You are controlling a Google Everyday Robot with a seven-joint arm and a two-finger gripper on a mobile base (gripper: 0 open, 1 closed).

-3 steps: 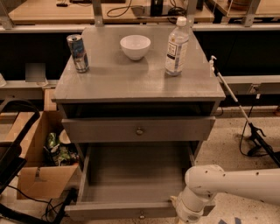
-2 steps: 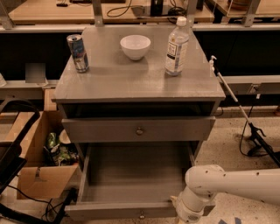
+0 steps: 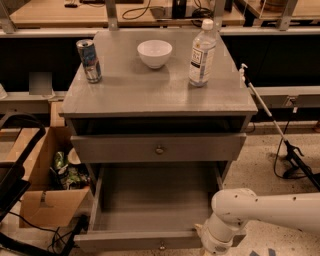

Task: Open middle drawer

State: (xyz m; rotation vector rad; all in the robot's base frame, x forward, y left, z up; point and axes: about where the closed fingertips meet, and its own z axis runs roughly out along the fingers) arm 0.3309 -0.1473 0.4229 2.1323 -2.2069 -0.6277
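Nearest to camera: white arm [image 3: 270, 212] enters from the right edge, bends down at lower right. The pincer [image 3: 214, 248] is at its lower end, at the bottom edge of view, just beside the front right corner of the bottom drawer [image 3: 150, 200]. It is mostly cut off there, so I cannot tell how far open it is or whether it has hold of anything.

Bottom drawer: pulled well out, grey inside, nothing in it that I can see. Its knob [image 3: 161, 246] shows at the lower edge.

Floor, left of cabinet: open cardboard box [image 3: 47, 205] with mixed clutter inside; black cables beside it.

The middle drawer [image 3: 125, 149] is directly above the open one, a wide low grey front with one small round knob [image 3: 159, 149] at its centre. It sits back under the tabletop [image 3: 150, 92] overhang. Nothing touches it; I note the arm is well below it. Dark recess between this front and the tabletop.

On the tabletop, all upright and apart: drink can [image 3: 89, 60] left, white bowl [image 3: 154, 53] centre rear, clear water bottle [image 3: 201, 52] right.

Right side: thin white rod [image 3: 261, 102] leaning by the cabinet.

Farthest: wooden workbench [image 3: 60, 15] with cables.
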